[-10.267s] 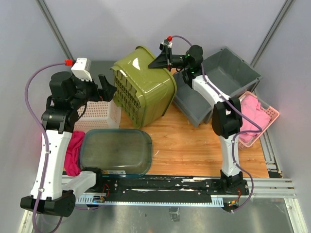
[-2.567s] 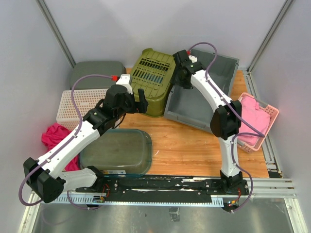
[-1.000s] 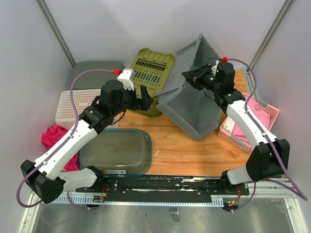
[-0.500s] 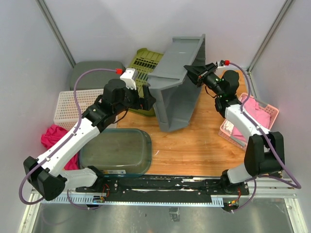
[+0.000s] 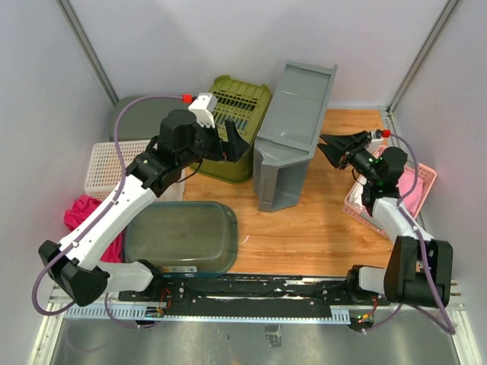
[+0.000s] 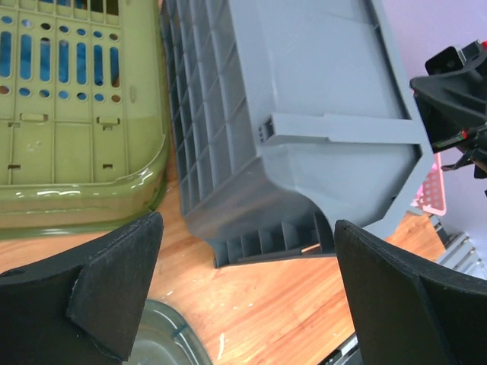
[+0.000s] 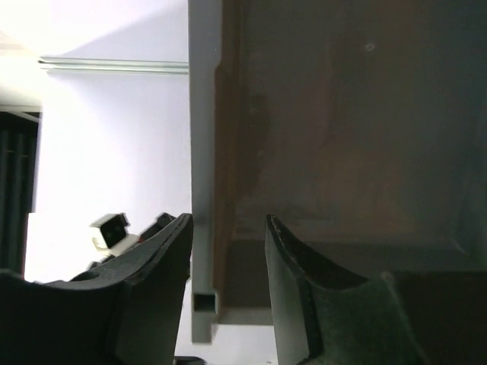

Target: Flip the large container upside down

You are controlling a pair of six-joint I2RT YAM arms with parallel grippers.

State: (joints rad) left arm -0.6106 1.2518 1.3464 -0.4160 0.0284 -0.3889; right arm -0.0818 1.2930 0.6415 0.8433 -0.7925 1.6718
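Bin (image 5: pixel 297 106) seen on end at back of table (image 5: pixel 319 228), beside basket (image 5: pixel 240 99). Judged light, stiff, smooth; rim best gripped. Right gripper (image 5: pixel 326 148) half spread, nothing pinched; left gripper (image 5: pixel 237 144) spread wide.

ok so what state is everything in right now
grey bin: tipped up on one side, not yet upside down
green basket: upside down, base up
left gripper: open, empty
right gripper: open, by the bin's rim
pink basket: upright, pink cloth inside
clear tub: lying flat, way up unclear
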